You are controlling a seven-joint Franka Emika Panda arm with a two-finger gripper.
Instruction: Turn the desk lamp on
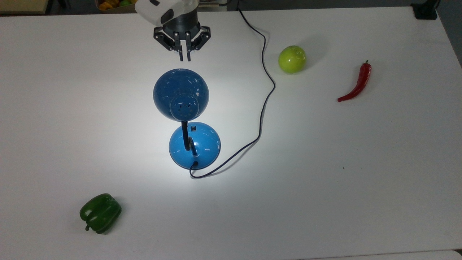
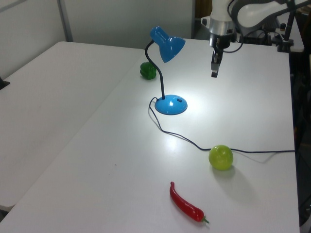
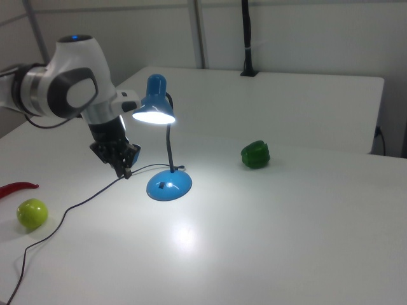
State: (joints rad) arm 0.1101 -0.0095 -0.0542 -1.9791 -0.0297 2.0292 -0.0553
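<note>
Two fingers slightly open (nothing held): pincer (image 1: 183, 57) apart from desk lamp (image 1: 181, 94).

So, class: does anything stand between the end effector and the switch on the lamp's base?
The lamp's own shade lies between the end effector and the base switch in the top view. The lamp already shines, so no reach seems needed.
</note>
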